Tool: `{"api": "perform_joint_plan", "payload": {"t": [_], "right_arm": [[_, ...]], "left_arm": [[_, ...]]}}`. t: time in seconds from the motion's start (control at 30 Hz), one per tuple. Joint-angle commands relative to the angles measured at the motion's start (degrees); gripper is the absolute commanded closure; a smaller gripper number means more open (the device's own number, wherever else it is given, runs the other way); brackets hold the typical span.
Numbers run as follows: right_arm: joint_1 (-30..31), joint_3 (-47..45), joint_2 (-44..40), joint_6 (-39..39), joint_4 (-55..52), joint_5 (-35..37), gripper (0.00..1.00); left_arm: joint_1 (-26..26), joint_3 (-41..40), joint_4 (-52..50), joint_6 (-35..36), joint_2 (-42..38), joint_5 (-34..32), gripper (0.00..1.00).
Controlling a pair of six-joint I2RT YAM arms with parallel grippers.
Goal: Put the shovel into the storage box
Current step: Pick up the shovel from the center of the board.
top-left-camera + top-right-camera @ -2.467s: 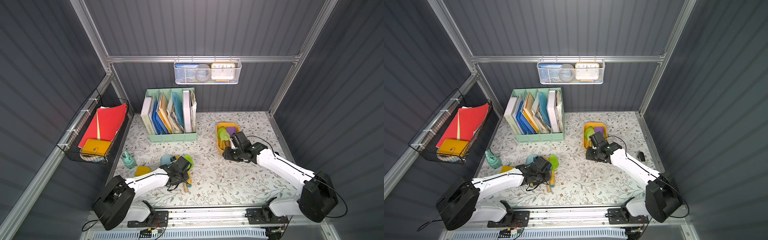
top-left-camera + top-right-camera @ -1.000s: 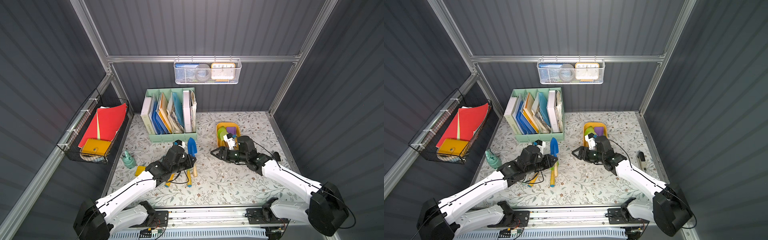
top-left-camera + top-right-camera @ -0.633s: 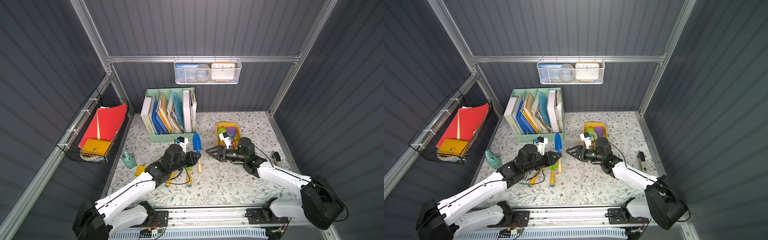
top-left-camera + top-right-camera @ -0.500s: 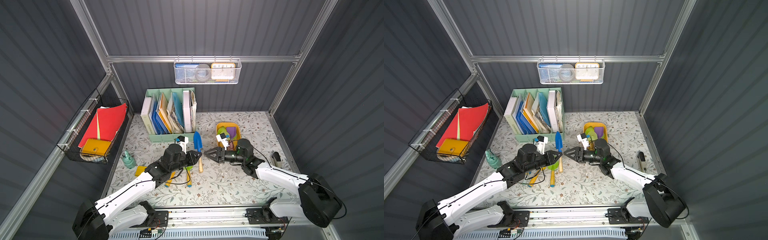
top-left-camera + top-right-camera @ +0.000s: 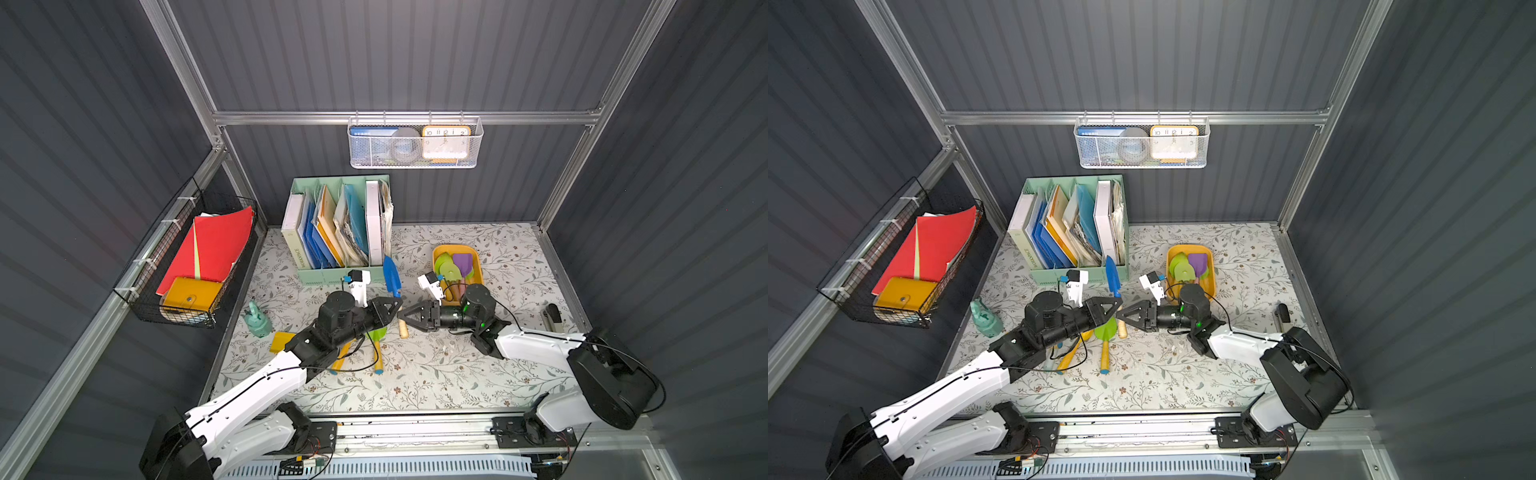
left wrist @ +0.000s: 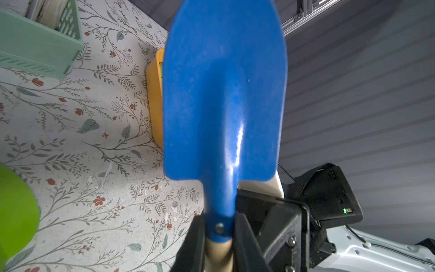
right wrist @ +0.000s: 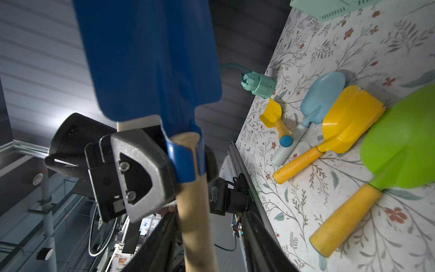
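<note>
Left gripper grips shovel at neck: glossy blue pointed blade, round bare-wood handle. Right gripper sits part-open astride handle, unclamped. Storage box: smooth mustard plastic, rounded corners.

The flowered worktop carries a mint file holder at its back edge, the storage box (yellow) further right, a green toy shovel near the middle.

White arms, black joints, looping cables, black left gripper
</note>
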Motion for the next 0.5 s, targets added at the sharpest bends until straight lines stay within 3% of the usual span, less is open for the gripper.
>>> {"api": "perform_joint_plan", "payload": {"t": [0.0,0.3,0.47], "right_arm": [[0.52,-0.22,1.83,4.58,10.67,-1.24,0.58],[0.88,0.49,3.11,6.07,13.49,-2.14,0.88],[0.83,0.93,0.24,1.63,5.78,-1.04,0.91]], "left_arm": [[0.5,-0.9,3.45,-1.4,-1.66,0.89,0.9],[0.89,-2.14,3.23,-1.77,-3.31,0.45,0.87],[1.22,-2.25,2.34,-1.51,-3.76,0.15,0.69]]}}
